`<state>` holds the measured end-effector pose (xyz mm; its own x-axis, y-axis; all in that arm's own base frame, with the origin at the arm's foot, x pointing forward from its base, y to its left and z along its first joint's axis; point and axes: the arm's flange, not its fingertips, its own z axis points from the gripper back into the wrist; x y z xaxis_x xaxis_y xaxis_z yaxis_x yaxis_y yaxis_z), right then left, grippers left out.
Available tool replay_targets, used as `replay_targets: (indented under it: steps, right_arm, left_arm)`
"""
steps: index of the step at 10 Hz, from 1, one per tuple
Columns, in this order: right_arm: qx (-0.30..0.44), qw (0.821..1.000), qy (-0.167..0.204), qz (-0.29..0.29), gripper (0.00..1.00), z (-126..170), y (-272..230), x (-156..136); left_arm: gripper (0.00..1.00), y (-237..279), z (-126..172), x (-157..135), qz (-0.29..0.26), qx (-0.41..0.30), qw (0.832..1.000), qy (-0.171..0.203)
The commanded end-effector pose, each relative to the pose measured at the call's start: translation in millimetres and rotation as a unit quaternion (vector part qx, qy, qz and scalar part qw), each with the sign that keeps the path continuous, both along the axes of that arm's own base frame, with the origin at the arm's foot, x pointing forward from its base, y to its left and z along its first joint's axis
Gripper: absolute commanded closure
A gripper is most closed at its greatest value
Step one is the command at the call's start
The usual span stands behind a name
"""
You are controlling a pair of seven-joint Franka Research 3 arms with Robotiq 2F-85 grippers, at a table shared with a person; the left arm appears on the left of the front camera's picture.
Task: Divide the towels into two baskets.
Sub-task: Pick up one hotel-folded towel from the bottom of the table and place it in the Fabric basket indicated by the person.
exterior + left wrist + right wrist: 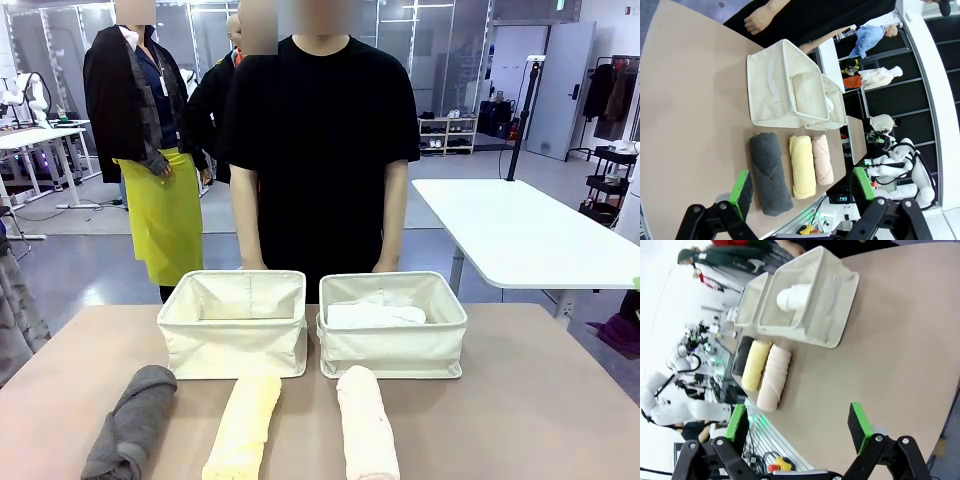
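Note:
Two cream canvas baskets stand side by side mid-table: the left basket (233, 322) (776, 85) and the right basket (392, 325) (812, 302). A white towel (375, 314) (792, 297) lies inside the right one. On the table in front lie a dark grey towel (130, 423) (769, 172), a pale yellow towel (246, 427) (802, 165) (755, 364) and a pale peach towel (366, 423) (822, 159) (774, 376). My left gripper (802, 190) hangs open above the near table, to the left of the grey roll. My right gripper (797, 425) is open over bare table, apart from the peach roll.
A person in black stands at the far edge behind the baskets, hands (758, 19) hanging by the table. Bare tabletop (540, 400) stretches to the right of the right basket and to the left of the left one. A white table (520, 235) stands behind at the right.

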<state>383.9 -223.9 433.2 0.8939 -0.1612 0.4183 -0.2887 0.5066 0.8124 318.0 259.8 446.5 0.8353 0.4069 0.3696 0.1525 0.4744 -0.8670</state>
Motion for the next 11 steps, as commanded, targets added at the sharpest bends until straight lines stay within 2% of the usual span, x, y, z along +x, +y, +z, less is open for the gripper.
replay_targets:
  steps: [1, 3, 11]
  right_arm:
    - [0.027, 0.999, -0.027, -0.016, 0.00, -11.6, -3.4, -13.4]
    - [0.013, 1.000, -0.005, -0.017, 0.00, -7.5, -8.3, -9.0]
    - [0.013, 1.000, -0.005, -0.017, 0.00, -7.5, -8.3, -9.0]
  left_arm:
    - [0.00, 1.8, 1.6, -1.6, 0.000, -0.005, 1.000, -0.007]
    - [0.00, 1.8, 1.6, -1.6, 0.000, -0.005, 1.000, -0.007]
    - [0.00, 1.8, 1.6, -1.6, 0.000, -0.005, 1.000, -0.007]
